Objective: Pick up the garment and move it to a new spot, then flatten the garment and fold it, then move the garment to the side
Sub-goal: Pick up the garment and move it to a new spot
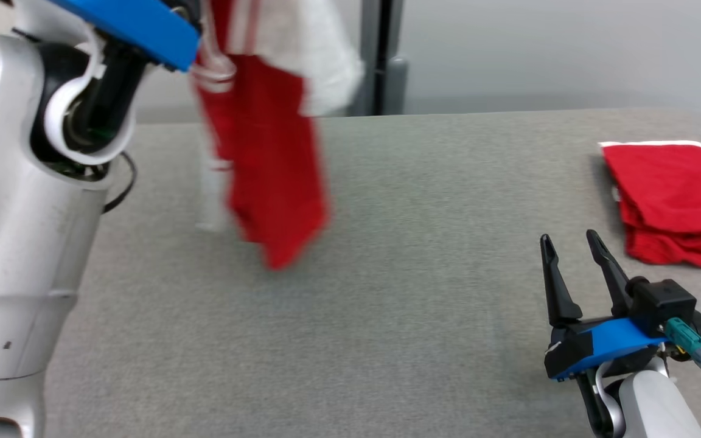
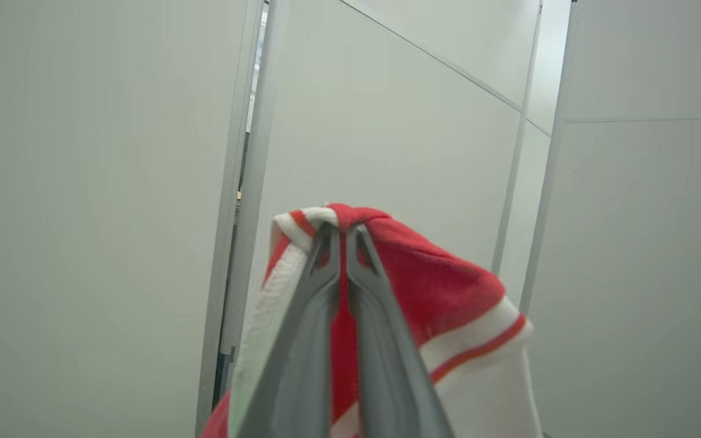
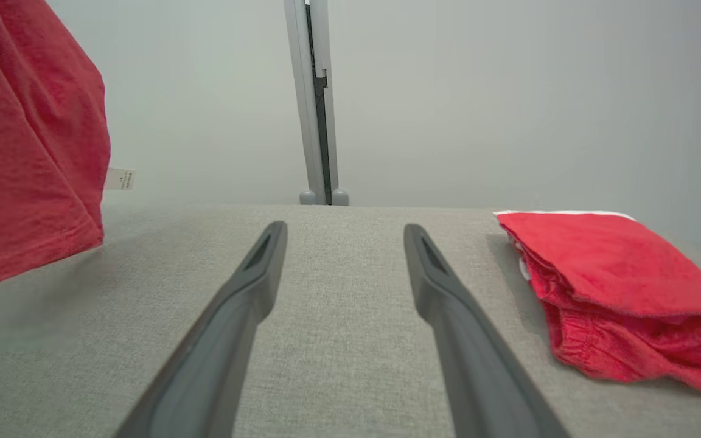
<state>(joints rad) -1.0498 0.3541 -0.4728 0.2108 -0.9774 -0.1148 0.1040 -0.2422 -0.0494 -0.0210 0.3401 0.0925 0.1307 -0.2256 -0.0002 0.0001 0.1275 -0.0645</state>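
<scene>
Left gripper [image 2: 343, 234] is clamped on the striped edge of the red-and-white garment [image 1: 268, 164]. The garment hangs at upper left of the head view, long axis vertical, lowest corner pointing down at the grey table [image 1: 423, 292]. Right gripper [image 1: 568, 238], at lower right, stands wide and empty. Recommended: lower slowly, landing that corner first.
</scene>
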